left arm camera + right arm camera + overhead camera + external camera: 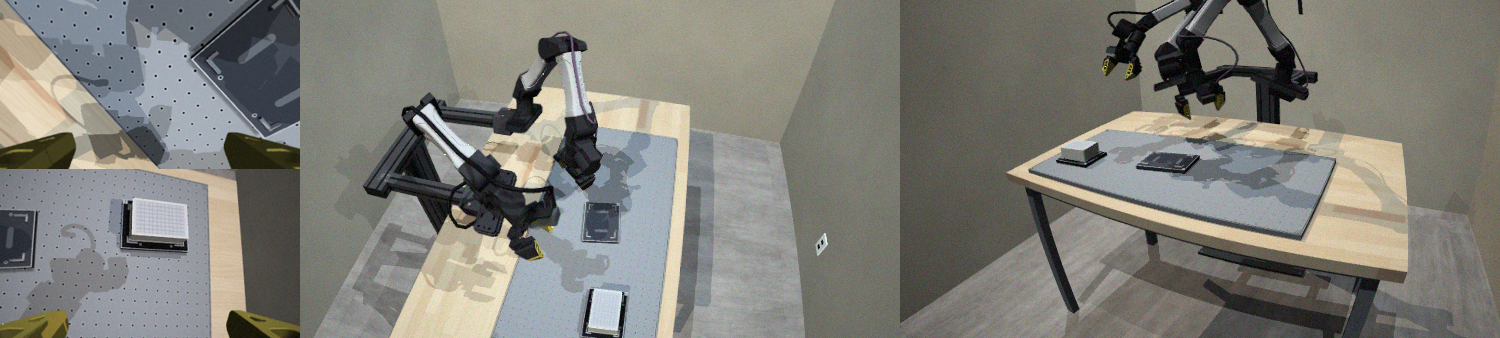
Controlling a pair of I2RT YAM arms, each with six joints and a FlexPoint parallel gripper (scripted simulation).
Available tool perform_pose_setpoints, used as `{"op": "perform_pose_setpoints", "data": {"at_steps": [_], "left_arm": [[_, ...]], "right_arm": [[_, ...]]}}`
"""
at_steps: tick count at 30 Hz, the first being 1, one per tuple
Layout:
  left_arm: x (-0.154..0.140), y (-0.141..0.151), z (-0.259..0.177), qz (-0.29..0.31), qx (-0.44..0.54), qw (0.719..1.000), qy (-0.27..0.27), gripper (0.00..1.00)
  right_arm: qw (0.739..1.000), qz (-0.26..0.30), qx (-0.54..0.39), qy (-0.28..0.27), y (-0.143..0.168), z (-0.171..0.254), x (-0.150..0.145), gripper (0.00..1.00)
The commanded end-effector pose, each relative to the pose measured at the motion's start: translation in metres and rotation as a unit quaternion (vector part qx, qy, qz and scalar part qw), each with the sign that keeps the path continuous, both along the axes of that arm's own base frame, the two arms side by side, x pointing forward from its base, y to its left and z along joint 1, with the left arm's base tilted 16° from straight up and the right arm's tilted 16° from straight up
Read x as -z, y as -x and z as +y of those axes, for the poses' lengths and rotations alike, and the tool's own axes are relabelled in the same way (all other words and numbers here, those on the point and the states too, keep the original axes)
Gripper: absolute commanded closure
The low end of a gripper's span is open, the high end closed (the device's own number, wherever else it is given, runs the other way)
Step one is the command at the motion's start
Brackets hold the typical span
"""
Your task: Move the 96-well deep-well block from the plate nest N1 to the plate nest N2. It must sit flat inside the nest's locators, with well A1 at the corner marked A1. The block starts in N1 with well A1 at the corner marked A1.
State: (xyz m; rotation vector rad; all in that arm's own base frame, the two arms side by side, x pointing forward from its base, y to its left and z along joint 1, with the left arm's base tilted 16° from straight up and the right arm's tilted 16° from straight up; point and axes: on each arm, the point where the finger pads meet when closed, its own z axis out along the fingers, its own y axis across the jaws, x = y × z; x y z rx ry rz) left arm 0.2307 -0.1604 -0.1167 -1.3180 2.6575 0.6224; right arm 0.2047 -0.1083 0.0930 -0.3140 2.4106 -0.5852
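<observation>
The white deep-well block [605, 310] [1080, 151] [160, 218] sits upright in the black nest N1 [586, 320] [1081, 163] [158, 247]. The dark, flat nest N2 [601, 220] [1167, 161] [245, 87] [22, 241] holds nothing; corner locators show on it. My right gripper [542, 241] [1118, 70] [147, 318] is open and empty, high above the board and well away from the block. My left gripper [572, 173] [1202, 107] [150, 139] is open and empty, above the board beside N2. The A1 lettering and well A1 cannot be read.
Both nests stand on the grey perforated board [645, 200] [1250, 205] [177, 124] [169, 293], on a wooden table [682, 150] [1365, 250] [22, 94] [226, 263]. N2 lies nearer the middle, N1 towards one end. The arms hang side by side; their shadows cross the board.
</observation>
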Motion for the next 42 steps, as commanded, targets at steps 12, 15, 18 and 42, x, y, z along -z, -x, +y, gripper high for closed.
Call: {"op": "perform_pose_setpoints", "data": {"at_steps": [12,15,18,42], "left_arm": [[-0.002,-0.002,-0.003,-0.005,0.002,1.0,0.003,0.0],[-0.002,-0.002,-0.003,-0.005,0.002,1.0,0.003,0.0],[-0.002,-0.002,-0.003,-0.005,0.002,1.0,0.003,0.0],[-0.062,-0.012,-0.093,-0.123,0.469,0.858,0.167,0.0]], "right_arm": [[1.0,-0.008,-0.001,0.003,-0.003,0.0,-0.005,0.0],[1.0,-0.008,-0.001,0.003,-0.003,0.0,-0.005,0.0],[1.0,-0.008,-0.001,0.003,-0.003,0.0,-0.005,0.0],[0.955,-0.01,0.24,-0.173,-0.049,-0.035,-0.018,0.0]]}}
